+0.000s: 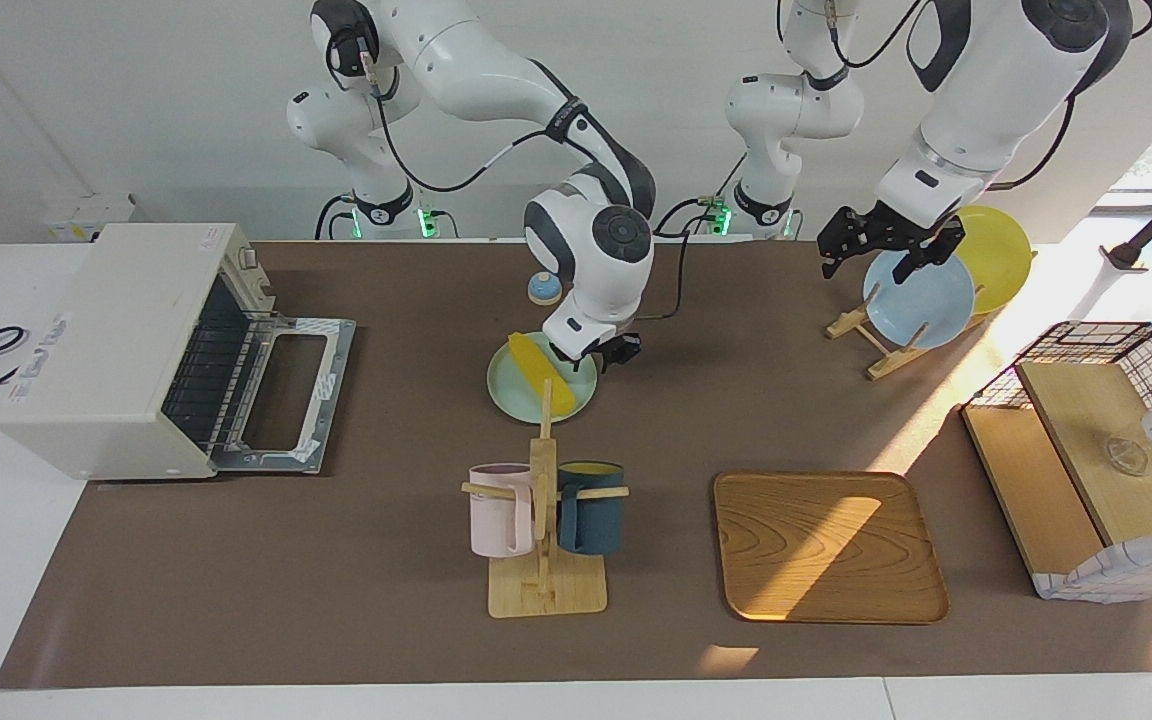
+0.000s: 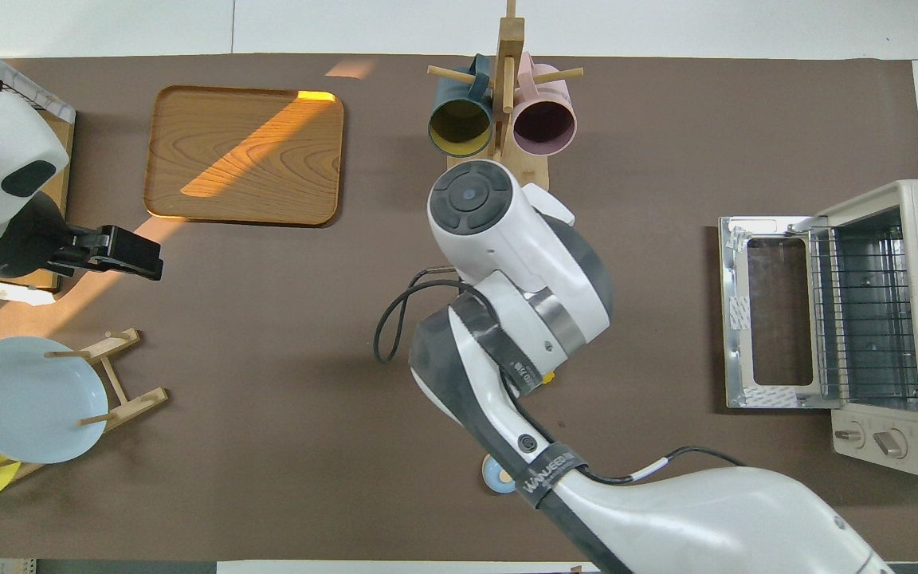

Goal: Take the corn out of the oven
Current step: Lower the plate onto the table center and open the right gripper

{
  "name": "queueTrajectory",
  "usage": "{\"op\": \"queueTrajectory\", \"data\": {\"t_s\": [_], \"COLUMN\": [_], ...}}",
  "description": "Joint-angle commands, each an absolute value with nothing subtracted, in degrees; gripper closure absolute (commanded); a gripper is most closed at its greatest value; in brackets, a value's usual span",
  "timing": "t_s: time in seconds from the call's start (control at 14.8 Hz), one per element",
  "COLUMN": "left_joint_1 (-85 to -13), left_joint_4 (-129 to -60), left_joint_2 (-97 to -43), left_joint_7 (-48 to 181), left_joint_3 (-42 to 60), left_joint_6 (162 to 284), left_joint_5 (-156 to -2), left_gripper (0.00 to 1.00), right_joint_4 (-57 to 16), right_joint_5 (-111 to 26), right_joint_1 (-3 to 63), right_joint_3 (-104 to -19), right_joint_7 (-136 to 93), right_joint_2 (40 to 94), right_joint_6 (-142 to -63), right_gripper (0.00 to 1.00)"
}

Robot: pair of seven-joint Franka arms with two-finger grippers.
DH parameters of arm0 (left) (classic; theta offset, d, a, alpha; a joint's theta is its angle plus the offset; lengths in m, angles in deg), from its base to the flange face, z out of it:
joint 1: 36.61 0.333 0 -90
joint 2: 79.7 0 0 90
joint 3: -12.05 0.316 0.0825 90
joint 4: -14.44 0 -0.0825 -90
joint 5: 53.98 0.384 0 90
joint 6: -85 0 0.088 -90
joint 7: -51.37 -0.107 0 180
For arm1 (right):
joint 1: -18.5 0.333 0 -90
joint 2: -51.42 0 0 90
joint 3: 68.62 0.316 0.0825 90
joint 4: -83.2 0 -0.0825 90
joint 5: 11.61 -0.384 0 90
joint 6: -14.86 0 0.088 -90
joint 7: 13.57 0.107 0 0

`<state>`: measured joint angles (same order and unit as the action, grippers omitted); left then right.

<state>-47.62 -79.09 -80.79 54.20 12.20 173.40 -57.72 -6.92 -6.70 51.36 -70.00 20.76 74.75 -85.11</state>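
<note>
The yellow corn (image 1: 542,373) lies on a pale green plate (image 1: 510,396) in the middle of the table, outside the oven. The white oven (image 1: 111,340) stands at the right arm's end of the table. Its door (image 1: 288,392) is dropped open and the wire rack inside is bare, as the overhead view shows too (image 2: 865,315). My right gripper (image 1: 598,354) is low over the plate's edge, beside the corn and apart from it, fingers closing. In the overhead view the right arm hides the plate and corn. My left gripper (image 1: 876,258) waits, open and empty, raised over the plate rack.
A wooden mug stand (image 1: 544,560) with a pink and a dark blue mug is farther from the robots than the plate. A wooden tray (image 1: 826,545), a rack with blue and yellow plates (image 1: 921,300), a wire-and-wood basket (image 1: 1101,450) and a small blue bell (image 1: 544,288) are also on the table.
</note>
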Motion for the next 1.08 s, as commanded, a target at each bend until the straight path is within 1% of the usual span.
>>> {"op": "queueTrajectory", "data": {"t_s": [0.0,0.2,0.47,0.61,0.75,0.88,1.02], "left_joint_1": [-47.5,-47.4,-48.1,-48.3,-49.7,-51.6,-55.3], "left_joint_4": [-80.0,-79.9,-80.0,-82.1,-84.1,-86.3,-87.7], "left_joint_2": [-81.8,-81.8,-82.2,-83.1,-83.9,-84.7,-84.3], "left_joint_7": [54.0,54.1,54.3,54.3,56.1,63.8,72.1], "left_joint_3": [12.0,12.0,11.9,11.5,11.4,11.4,11.3], "left_joint_6": [174.0,174.0,174.5,175.9,178.5,181.7,184.5], "left_joint_5": [-57.0,-57.0,-57.0,-57.1,-57.1,-57.8,-58.5], "left_gripper": [0.0,0.0,0.0,0.0,0.0,0.0,0.0], "right_joint_4": [-16.6,-26.3,-36.3,-38.8,-39.2,-40.0,-40.0], "right_joint_5": [-2.8,1.4,5.1,7.1,8.2,11.0,11.9], "right_joint_1": [46.3,40.8,35.5,33.4,32.2,31.5,30.6], "right_joint_3": [-69.4,-69.4,-69.3,-69.3,-69.4,-69.4,-69.4], "right_joint_7": [17.7,17.8,17.1,15.3,14.5,13.9,13.8], "right_joint_2": [69.6,66.5,64.1,63.4,63.1,63.0,63.0], "right_joint_6": [-87.4,-91.1,-98.6,-99.7,-99.6,-99.5,-99.0], "right_gripper": [1.0,1.0,1.0,1.0,1.0,1.0,1.0]}}
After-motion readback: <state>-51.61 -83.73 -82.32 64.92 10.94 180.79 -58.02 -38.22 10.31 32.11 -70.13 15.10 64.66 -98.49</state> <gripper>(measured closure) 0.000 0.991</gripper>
